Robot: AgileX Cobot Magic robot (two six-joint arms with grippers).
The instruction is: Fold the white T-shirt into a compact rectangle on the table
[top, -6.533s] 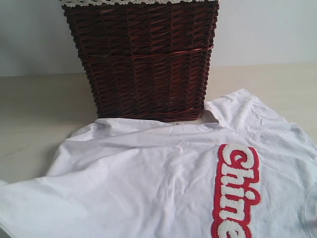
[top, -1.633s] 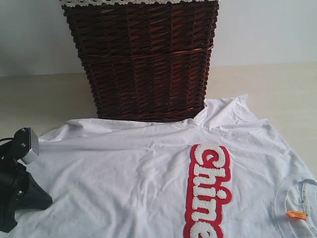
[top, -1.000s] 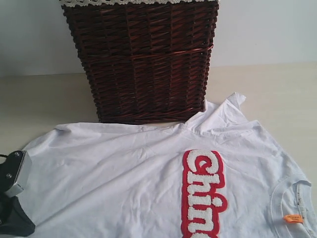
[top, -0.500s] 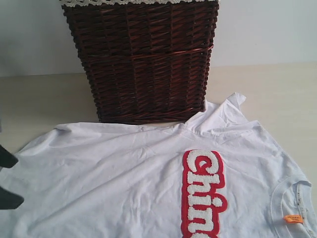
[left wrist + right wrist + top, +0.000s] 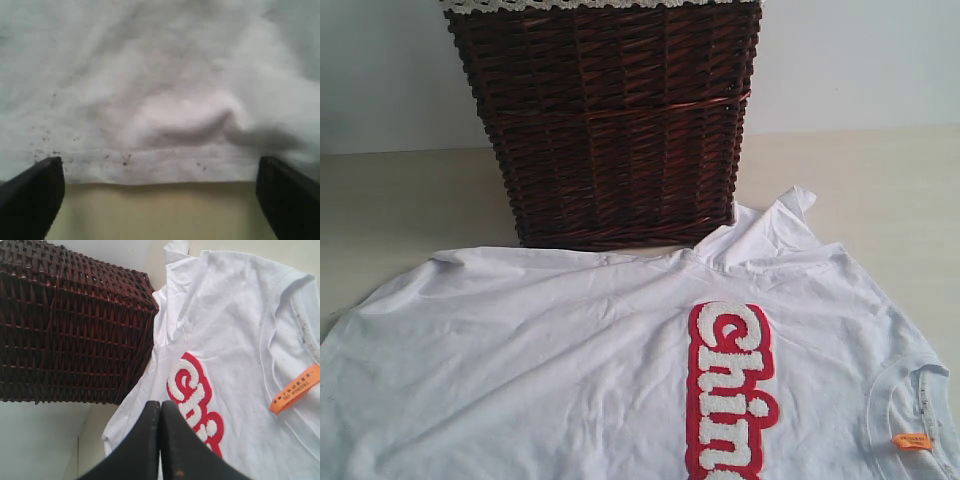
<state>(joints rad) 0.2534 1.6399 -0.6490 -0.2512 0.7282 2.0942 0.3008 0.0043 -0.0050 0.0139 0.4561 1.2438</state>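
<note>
The white T-shirt (image 5: 570,370) lies spread flat on the beige table (image 5: 410,210), red-outlined lettering (image 5: 728,390) facing up and its collar with an orange tag (image 5: 914,440) at the right. Neither gripper shows in the exterior view. In the left wrist view my left gripper (image 5: 160,195) stands wide open, its dark fingertips (image 5: 35,192) either side of the shirt's hem (image 5: 160,167), with bare table below the hem. In the right wrist view my right gripper (image 5: 161,407) is shut with nothing in it, hovering over the T-shirt (image 5: 235,325) near the lettering (image 5: 192,397).
A dark brown wicker basket (image 5: 605,120) with a lace-trimmed lining stands right behind the shirt, touching its far edge; it also shows in the right wrist view as the basket (image 5: 65,325). Bare table stretches to the left and right of the basket.
The left gripper, which had dragged the shirt leftward and flat, has drawn back off the left edge of the exterior view. The shirt has lain still over the last second.
</note>
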